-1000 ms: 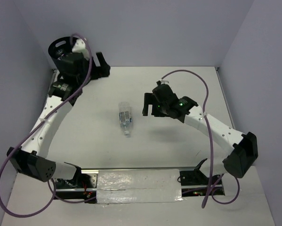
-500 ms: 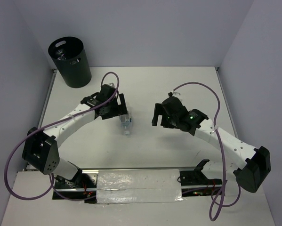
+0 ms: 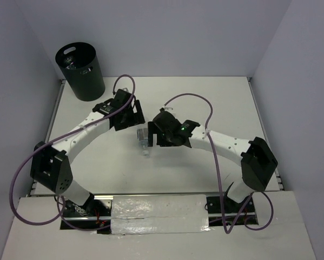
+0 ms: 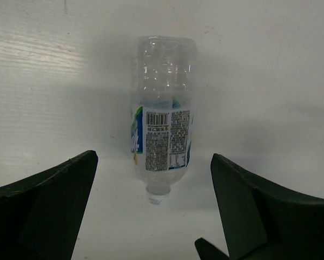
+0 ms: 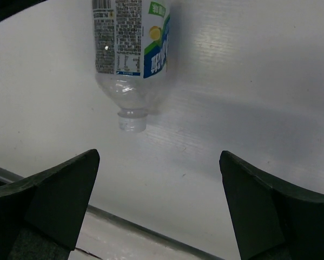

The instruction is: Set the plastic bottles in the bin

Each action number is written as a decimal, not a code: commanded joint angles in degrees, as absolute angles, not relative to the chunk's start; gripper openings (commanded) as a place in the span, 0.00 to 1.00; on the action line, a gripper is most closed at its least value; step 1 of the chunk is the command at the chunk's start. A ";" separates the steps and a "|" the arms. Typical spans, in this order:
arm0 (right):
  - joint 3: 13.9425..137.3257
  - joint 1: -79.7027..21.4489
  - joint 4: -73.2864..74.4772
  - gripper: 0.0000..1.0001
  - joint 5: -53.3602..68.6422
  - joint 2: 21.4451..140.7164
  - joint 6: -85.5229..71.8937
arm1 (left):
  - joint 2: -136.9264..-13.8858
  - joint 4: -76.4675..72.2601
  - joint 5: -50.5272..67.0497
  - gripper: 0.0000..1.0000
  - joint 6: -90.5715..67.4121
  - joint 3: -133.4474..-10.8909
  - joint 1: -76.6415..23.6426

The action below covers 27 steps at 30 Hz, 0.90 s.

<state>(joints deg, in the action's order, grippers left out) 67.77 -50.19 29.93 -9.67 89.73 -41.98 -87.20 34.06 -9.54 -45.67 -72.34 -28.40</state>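
Note:
One clear plastic bottle [image 3: 144, 143] with a bluish label lies on the white table, its neck toward the near edge. It also shows in the left wrist view [image 4: 163, 114] and the right wrist view [image 5: 130, 49]. My left gripper [image 3: 138, 115] is open just behind and left of it, and the bottle lies ahead between its fingers [image 4: 152, 157]. My right gripper [image 3: 152, 135] is open and empty right beside the bottle, which sits up and left of its fingers [image 5: 158, 153]. The black bin [image 3: 81, 73] stands at the back left with clear plastic glinting inside.
Grey walls enclose the table on three sides. A metal rail with a taped strip [image 3: 159, 214] runs along the near edge between the arm bases. Purple cables loop over both arms.
My left arm swung from over the bin down to the bottle, then drew back slightly. My right gripper moved left, close up to the bottle. The bottle has not moved.

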 commanded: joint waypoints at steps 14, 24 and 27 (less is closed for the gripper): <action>55.03 -50.45 31.11 1.00 -13.62 72.96 -46.84 | -108.45 33.75 -7.64 0.93 -44.56 -82.79 -30.32; 58.53 -50.45 36.38 1.00 -18.10 70.58 -45.27 | -105.20 37.08 -16.34 0.44 -27.54 -94.00 -28.23; 60.38 -50.45 37.35 1.00 -19.51 70.40 -44.65 | -104.33 40.51 -18.44 0.45 -21.56 -102.88 -25.93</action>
